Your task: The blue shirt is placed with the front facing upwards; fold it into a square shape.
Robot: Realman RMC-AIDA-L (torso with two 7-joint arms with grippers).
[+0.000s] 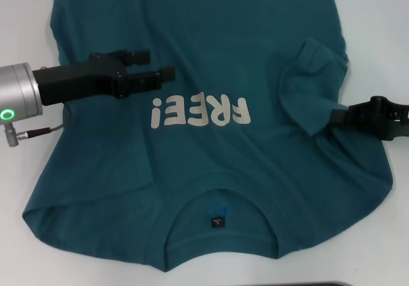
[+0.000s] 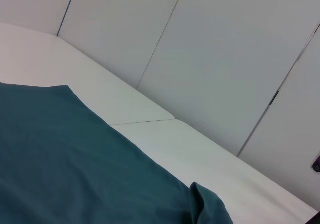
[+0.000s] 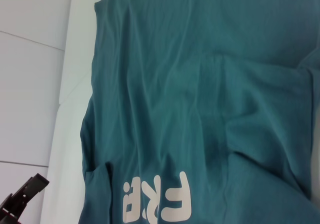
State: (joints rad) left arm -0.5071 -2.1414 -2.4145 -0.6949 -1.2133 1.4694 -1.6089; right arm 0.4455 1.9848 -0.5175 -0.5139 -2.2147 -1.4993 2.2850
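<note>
Blue shirt (image 1: 211,62) lies front up on the white table (image 1: 25,30), collar and small black neck label (image 1: 217,222) nearest the robot, hem running out of the head view at the far side. Cream "FREE!" lettering (image 1: 199,112) sits mid-chest and reads upside down from the head camera. Left tool (image 1: 156,67) reaches in from the robot's left over the shirt's left chest area, just beside the "!" end of the lettering; its two black fingers (image 1: 137,57) stand apart with a clear gap and nothing between them. Silver wrist section with a green ring light (image 1: 7,114) sits over the table edge, a thin cable below it. Right tool (image 1: 339,116) is at the shirt's right side, its tip meeting a raised fold of the right sleeve (image 1: 313,82), which is doubled inward over the body of the shirt; this tool is closed, but cannot tell whether it actually grips the cloth. The near shoulder area on the left lies with a few shallow creases. Left wrist view shows only shirt fabric (image 2: 75,169), table surface (image 2: 150,104) and pale wall panels (image 2: 225,59) behind.
</note>
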